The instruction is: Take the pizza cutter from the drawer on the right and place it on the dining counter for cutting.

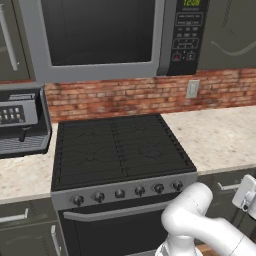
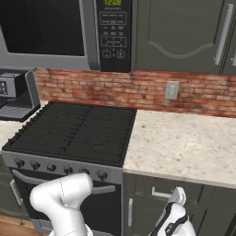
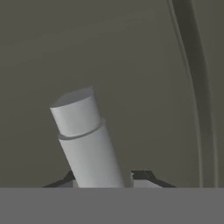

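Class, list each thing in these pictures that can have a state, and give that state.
gripper: shut on the handle
handle: clamped between the jaws
drawer: closed
microwave: door closed, clock lit
oven door: closed
wall cabinet: closed

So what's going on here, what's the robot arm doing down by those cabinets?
The white arm is reaching low, to the cabinet fronts right of the stove. In the hand view its tool is shut on a silver bar handle against a dark grey cabinet front, so it looks set to pull a drawer open. The drawer is not yet open, and the worktop lies above.
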Motion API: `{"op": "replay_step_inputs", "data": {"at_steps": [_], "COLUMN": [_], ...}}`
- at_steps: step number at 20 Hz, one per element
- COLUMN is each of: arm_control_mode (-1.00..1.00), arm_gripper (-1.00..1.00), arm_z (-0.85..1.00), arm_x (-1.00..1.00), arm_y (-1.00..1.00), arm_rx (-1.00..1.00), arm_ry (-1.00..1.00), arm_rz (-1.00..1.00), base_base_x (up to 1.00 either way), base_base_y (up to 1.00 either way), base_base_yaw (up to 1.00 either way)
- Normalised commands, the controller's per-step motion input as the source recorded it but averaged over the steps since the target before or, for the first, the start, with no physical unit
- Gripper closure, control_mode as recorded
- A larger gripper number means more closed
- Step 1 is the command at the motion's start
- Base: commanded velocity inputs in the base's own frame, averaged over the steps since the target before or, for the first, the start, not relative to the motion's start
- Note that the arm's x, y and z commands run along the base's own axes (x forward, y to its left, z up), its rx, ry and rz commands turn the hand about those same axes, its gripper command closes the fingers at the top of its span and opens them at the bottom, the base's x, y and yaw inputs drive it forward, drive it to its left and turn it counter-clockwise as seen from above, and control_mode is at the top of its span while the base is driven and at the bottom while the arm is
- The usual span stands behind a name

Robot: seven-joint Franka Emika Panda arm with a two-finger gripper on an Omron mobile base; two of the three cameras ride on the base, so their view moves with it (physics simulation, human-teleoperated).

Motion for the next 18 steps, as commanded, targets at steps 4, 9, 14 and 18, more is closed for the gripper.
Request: {"op": "replay_step_inputs", "data": {"at_steps": [4, 9, 14, 18], "arm_control_mode": [-1.00, -1.00, -1.00, -1.00], "arm_gripper": [1.00, 1.00, 1.00, 1.00], "arm_z": [-0.01, -0.02, -0.04, -0.01], "arm_x": [-0.72, -0.77, -0.71, -0.63], "arm_y": [-0.28, -0.30, -0.29, -0.25], "arm_rx": [0.00, 0.00, 0.00, 0.00], "arm_ry": [0.00, 0.00, 0.00, 0.00], "arm_rz": [0.00, 0.00, 0.00, 0.00], "base_base_x": [0.00, 0.00, 0.00, 0.00], "base_base_y": [0.00, 0.00, 0.00, 0.00], "base_base_yaw": [0.00, 0.00, 0.00, 0.00]}}
